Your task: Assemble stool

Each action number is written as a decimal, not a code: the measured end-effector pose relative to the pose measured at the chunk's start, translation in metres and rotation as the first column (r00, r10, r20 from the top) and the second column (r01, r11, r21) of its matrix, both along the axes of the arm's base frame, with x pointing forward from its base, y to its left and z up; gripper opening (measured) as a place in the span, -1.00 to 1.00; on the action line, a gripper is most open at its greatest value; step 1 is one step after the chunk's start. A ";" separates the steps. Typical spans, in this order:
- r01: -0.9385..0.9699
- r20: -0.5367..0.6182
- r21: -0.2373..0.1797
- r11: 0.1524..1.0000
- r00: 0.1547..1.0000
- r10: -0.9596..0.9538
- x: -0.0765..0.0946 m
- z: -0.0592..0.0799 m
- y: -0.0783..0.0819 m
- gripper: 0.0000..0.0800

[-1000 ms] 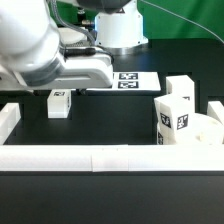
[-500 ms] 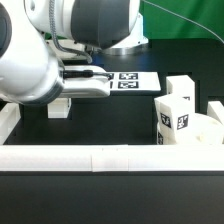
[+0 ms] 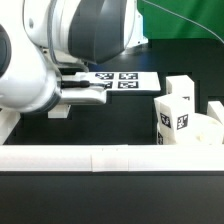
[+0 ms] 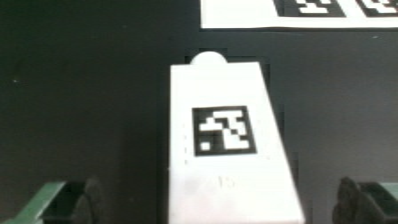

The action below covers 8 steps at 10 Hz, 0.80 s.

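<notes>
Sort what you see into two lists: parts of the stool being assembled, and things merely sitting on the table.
Stool parts: leg block between the open fingers; second leg block; third leg block behind it; round seat.
Lying about: marker board; white border rails.

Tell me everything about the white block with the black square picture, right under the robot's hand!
It is a long white leg block, smooth like plastic, with a small nub on one end. One black-and-white square tag sits on its upper face. It lies flat on the black table, apart from the marker board. The dark fingers stand open on either side, not touching it. In the exterior view the arm hides most of it.
</notes>
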<state>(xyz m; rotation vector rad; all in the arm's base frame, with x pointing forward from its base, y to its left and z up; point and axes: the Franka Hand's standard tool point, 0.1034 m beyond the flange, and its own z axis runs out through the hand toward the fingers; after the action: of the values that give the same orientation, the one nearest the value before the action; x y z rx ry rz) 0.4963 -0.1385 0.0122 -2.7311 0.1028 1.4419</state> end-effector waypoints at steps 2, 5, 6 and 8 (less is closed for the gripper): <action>0.010 -0.011 -0.007 1.000 1.000 -0.010 -0.003 -0.002 -0.001 0.55; 0.011 -0.011 -0.007 1.000 1.000 -0.011 -0.003 -0.002 -0.002 0.07; 0.011 -0.011 -0.007 1.000 1.000 -0.011 -0.003 -0.002 -0.002 -0.16; 0.012 -0.011 -0.007 1.000 1.000 -0.012 -0.003 -0.002 -0.002 -0.16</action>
<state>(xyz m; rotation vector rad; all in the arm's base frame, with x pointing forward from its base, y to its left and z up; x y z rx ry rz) 0.4930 -0.1408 0.0102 -2.7240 0.1245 1.4568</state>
